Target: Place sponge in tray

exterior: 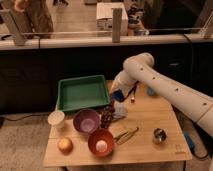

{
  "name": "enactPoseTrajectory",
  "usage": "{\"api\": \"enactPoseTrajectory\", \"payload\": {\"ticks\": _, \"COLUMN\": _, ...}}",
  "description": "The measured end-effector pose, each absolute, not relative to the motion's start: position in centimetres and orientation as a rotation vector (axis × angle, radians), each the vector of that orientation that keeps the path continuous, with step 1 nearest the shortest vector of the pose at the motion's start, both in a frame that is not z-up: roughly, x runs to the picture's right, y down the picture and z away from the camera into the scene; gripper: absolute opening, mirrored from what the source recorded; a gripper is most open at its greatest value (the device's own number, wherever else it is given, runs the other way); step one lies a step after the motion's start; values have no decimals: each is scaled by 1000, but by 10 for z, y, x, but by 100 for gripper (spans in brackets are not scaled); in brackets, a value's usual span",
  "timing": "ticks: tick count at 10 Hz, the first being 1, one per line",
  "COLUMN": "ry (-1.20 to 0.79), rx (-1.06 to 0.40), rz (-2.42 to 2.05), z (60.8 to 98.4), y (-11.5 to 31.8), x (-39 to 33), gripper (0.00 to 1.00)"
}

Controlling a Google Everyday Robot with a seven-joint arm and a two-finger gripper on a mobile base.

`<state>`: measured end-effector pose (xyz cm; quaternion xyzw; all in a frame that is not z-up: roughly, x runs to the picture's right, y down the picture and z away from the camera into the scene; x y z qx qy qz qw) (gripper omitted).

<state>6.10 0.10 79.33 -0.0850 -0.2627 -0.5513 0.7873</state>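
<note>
The green tray [82, 92] sits at the back left of the wooden table [150, 125] with nothing in it. My gripper [118, 100] hangs just off the tray's right edge, well above the table. It appears shut on a small blue sponge [118, 96]. The white arm [165, 85] comes in from the right.
A purple bowl [86, 121], a red bowl holding a pale ball [101, 142], a white cup [56, 119] and an orange fruit [64, 145] stand at the front left. A dark bag [107, 116], yellow tongs [127, 134] and a small metal can [159, 135] lie nearby.
</note>
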Motion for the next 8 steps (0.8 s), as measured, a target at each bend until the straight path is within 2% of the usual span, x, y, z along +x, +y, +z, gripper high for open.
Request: {"api": "enactPoseTrajectory", "payload": {"ticks": 8, "ry": -654, "rx": -162, "rz": -1296, "z": 835, "y": -17, "x": -15, "gripper": 4}}
